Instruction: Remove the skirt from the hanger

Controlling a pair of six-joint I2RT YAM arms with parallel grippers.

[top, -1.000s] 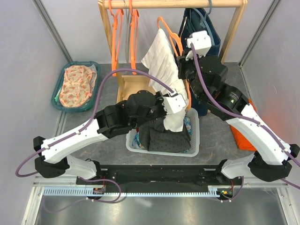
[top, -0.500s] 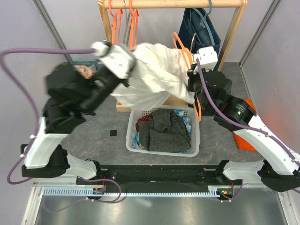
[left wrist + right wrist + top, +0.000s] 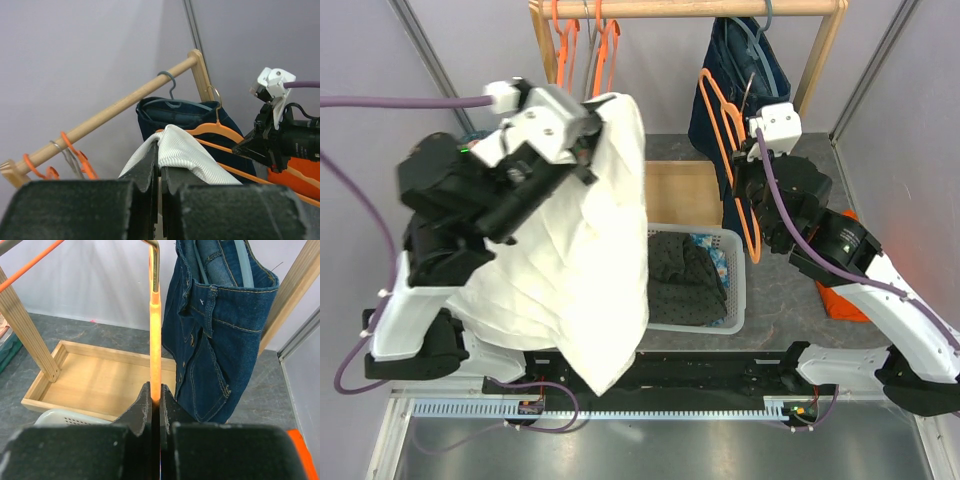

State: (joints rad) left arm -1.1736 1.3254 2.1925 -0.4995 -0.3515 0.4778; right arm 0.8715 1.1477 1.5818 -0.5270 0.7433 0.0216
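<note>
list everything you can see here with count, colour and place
white pleated skirt: 1, white, hanging from left jaws
orange plastic hanger: 1, orange, bare, in right jaws
other orange hangers: at least 2, orange, rail's left end
wooden clothes rail: 1, tan, back
blue denim garment: 1, blue, hanging rail's right end
white plastic basket: 1, white, centre, holds dark clothes
left arm: 1, black-white, jaws shut on skirt
right arm: 1, black-white, jaws shut on hanger

Open gap between skirt and hanger (basket below)
</note>
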